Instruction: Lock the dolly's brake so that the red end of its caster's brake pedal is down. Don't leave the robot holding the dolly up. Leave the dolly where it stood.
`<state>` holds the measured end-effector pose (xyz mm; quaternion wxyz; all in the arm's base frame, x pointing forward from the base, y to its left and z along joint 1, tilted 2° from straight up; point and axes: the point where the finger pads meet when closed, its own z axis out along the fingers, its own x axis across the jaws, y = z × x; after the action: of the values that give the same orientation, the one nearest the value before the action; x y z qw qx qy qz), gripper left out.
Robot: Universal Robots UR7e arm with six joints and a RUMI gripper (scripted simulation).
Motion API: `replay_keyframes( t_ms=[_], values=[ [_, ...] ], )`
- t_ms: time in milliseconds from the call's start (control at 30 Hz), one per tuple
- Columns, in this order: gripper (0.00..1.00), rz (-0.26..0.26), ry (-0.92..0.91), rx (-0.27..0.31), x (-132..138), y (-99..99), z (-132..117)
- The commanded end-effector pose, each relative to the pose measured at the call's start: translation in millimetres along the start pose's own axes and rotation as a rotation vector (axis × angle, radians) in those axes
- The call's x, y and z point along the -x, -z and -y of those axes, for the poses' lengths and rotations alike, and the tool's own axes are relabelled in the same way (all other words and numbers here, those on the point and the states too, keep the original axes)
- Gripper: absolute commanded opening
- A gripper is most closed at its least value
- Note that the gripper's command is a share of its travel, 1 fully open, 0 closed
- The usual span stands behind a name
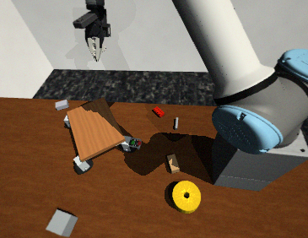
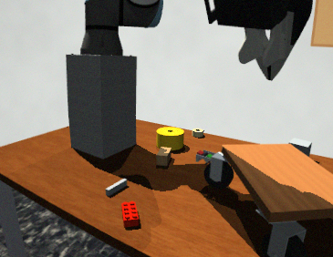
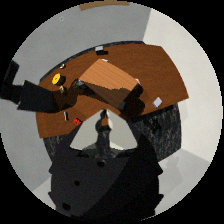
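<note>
I read no brand, label or writing on any surface in my three views.

1. The brown wooden table [image 1: 33, 160] carries all loose items.
2. The grey rectangular pedestal [image 2: 101, 105] supports the arm.
3. The wooden-decked dolly [image 1: 94, 132] with grey casters stands on the table's left half. Its caster brake pedal [image 1: 134, 143], showing red and green ends, sits at the deck's right corner.
4. The yellow disc with a centre hole [image 1: 186, 197], grey cube [image 1: 62, 223], tan wooden block [image 1: 173, 163] and red studded brick [image 1: 159, 111] lie apart from the dolly.
5. The black two-jaw claw [image 1: 96, 55] hangs high above the table's far edge, well apart from the dolly. Its jaws are pressed together, gripping nothing.
</note>
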<state>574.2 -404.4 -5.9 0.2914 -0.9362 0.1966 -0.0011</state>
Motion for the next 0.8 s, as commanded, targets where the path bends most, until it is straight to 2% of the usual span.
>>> replay_keyframes(
  t_ms=[0, 233, 500, 567, 767],
  values=[
    [0.0, 0.0, 0.004, 0.011, 1, -4.8, 2],
    [0.0, 0.008, 0.017, 0.056, 10, -30.3, 9],
    [0.0, 0.016, 0.04, 0.134, 29, -73.6, 21],
    [0.0, 0.016, 0.04, 0.134, 29, -73.6, 21],
    [0.0, 0.018, 0.06, 0.207, 53, -111.6, 34]
  ],
)
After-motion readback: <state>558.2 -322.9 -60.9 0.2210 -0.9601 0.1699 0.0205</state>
